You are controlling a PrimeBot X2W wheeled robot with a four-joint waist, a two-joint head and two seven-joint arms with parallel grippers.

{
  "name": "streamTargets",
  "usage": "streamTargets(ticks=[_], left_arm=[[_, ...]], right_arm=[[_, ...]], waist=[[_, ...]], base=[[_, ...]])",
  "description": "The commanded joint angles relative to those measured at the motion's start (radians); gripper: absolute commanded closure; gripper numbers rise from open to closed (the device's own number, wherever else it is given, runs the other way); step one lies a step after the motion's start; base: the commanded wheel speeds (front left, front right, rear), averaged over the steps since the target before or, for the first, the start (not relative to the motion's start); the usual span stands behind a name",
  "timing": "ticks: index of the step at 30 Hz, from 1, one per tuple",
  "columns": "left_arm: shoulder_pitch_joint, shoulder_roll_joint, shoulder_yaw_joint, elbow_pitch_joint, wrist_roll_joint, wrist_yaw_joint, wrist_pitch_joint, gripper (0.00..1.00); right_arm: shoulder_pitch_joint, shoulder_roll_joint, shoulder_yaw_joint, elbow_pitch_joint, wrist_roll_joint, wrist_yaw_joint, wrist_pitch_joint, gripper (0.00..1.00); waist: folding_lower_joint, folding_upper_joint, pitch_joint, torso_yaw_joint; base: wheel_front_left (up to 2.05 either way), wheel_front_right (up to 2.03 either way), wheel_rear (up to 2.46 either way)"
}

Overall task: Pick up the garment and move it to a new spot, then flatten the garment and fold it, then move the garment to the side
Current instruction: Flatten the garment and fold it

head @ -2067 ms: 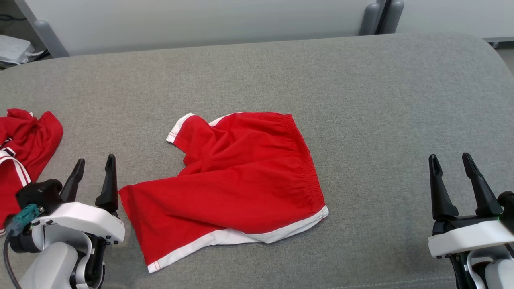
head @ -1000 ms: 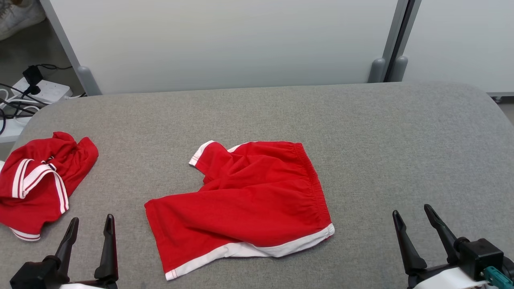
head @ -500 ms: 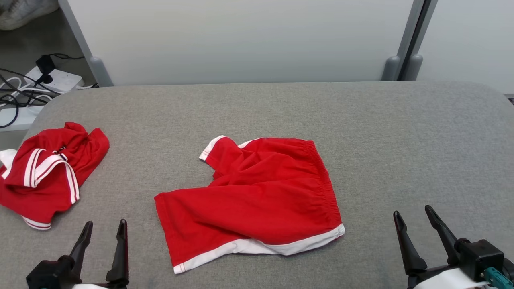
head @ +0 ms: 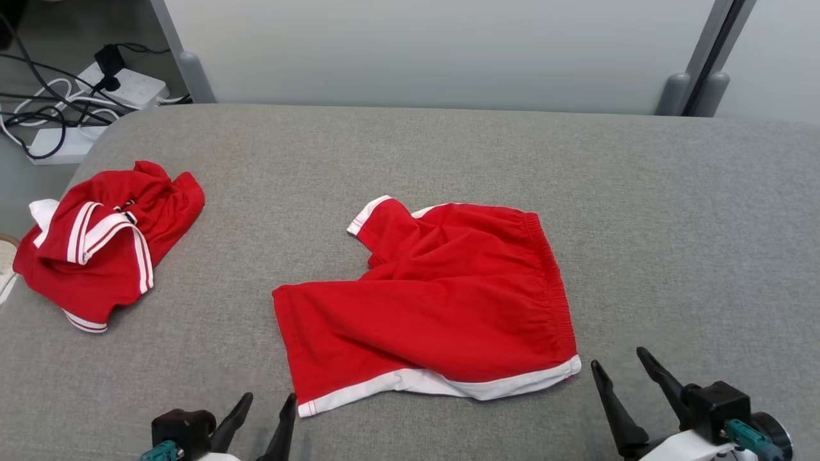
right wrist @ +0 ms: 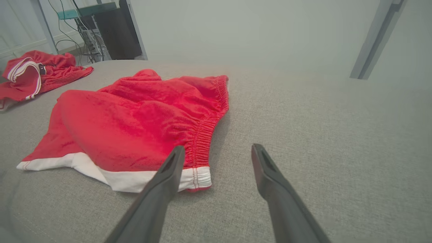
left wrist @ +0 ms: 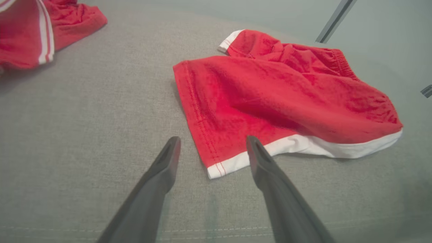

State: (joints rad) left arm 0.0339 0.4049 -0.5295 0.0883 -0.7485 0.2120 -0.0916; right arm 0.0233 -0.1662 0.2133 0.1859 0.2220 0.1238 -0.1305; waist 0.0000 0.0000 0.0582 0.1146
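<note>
Left jaws: released, nothing between them. Dark fingers (head: 285, 419) rise at the counter's near edge, left of its middle. Their tips stand just beside the near-left hem corner of the shorts. In the left wrist view that corner lies between the two tips; contact cannot be told.

Right jaws: released, nothing between them. Fingers (head: 608, 400) rise at the near edge, toward the near-right corner. The tips are close to the shorts' waistband corner. In the right wrist view one finger crosses in front of the white band there.

Red shorts (head: 435, 307): one pair, lying at the middle of the counter, nearer its near edge. The elastic waistband runs along the side facing the right edge. A white hem band runs along the near side. One leg is spread flat toward the left. The other is bunched toward the far edge, its white cuff turned up.

Counter (head: 672, 211): grey fabric top, rounded corners.

Second red garment (head: 106, 240): white-striped, crumpled at the left edge, well apart from the shorts.

Power strip (head: 128, 80): white, with dark cables, on the floor beyond the far-left corner.
</note>
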Motion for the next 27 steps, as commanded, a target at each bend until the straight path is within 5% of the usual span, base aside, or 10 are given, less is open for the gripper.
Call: streamTargets(ticks=[1, 6, 25, 26, 27], left_arm=[[-0.076, 0.005, 0.025, 0.022, -0.019, -0.031, 0.004, 0.00], [-0.124, -0.040, 0.010, 0.159, -0.061, -0.099, 0.013, 0.00], [-0.281, -0.141, -0.038, 0.480, -0.111, -0.236, 0.052, 0.00], [-0.284, -0.146, -0.042, 0.491, -0.114, -0.242, 0.060, 0.05], [-0.285, -0.150, -0.047, 0.500, -0.119, -0.249, 0.068, 0.65]], right_arm=[[-0.045, -0.020, 0.037, 0.002, 0.016, 0.007, -0.002, 0.00], [-0.081, -0.021, 0.088, 0.070, 0.034, 0.007, -0.015, 0.00], [-0.213, -0.033, 0.193, 0.253, 0.076, 0.007, -0.064, 0.00], [-0.219, -0.034, 0.202, 0.261, 0.080, 0.007, -0.065, 0.00], [-0.223, -0.034, 0.208, 0.268, 0.082, 0.007, -0.066, 0.00]], waist=[[0.0000, 0.0000, 0.011, 0.006], [0.0000, 0.0000, 0.035, 0.002], [0.0000, 0.0000, 0.087, 0.003], [0.0000, 0.0000, 0.087, 0.003], [0.0000, 0.0000, 0.086, 0.003]], base=[[0.00, 0.00, 0.00], [0.00, 0.00, 0.00], [0.00, 0.00, 0.00], [0.00, 0.00, 0.00], [0.00, 0.00, 0.00]])
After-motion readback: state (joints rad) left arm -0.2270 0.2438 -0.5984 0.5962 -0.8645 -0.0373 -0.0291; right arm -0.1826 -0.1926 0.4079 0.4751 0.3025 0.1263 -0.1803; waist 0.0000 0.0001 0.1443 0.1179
